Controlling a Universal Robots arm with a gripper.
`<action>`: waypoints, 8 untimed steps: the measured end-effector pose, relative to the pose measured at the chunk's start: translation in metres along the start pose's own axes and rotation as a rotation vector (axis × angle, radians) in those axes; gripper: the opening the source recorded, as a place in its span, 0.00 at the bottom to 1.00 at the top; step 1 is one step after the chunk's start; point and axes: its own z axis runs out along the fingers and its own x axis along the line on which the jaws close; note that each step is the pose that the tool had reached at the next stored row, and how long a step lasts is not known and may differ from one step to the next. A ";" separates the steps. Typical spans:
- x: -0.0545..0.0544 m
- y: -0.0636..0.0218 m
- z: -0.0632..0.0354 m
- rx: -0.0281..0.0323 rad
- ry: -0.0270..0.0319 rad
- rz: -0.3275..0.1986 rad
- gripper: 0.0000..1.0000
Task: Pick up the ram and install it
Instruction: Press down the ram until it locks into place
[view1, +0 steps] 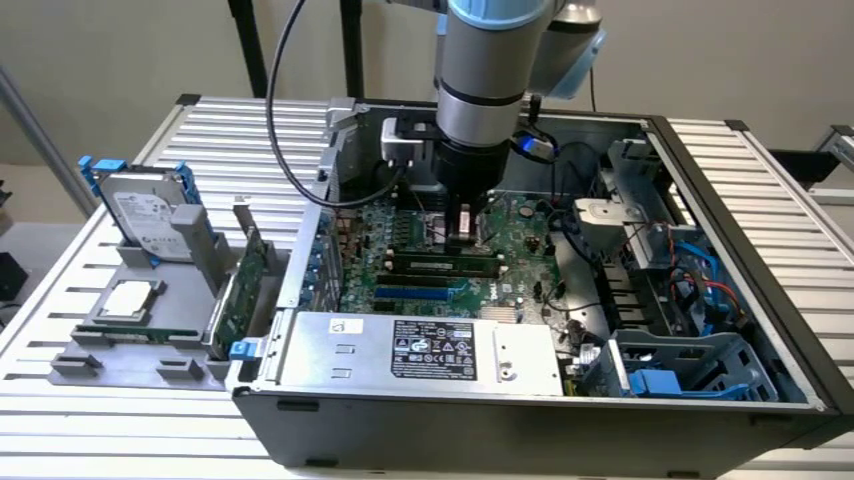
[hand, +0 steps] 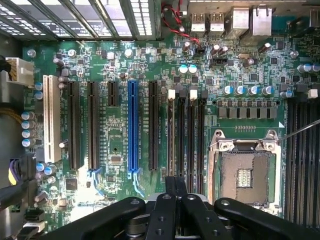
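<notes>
RAM (hand: 176, 187) stands edge-on in one of the memory slots (hand: 186, 130) beside the empty processor socket (hand: 246, 172). Judged light, stiff and fragile, it is best held by its long edges, off the chips.

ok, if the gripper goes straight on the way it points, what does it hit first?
Probably the motherboard, at the dark memory slots beside the open CPU socket: the gripper points down there. Depth is unclear, so not certain.
</notes>
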 end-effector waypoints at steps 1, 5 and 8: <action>0.000 -0.0001 0.0014 0.0001 0.0000 0.000 0.00; -0.001 -0.0001 0.0076 0.0001 0.0000 0.000 0.00; 0.000 0.0000 0.0125 -0.0006 0.0019 0.000 0.00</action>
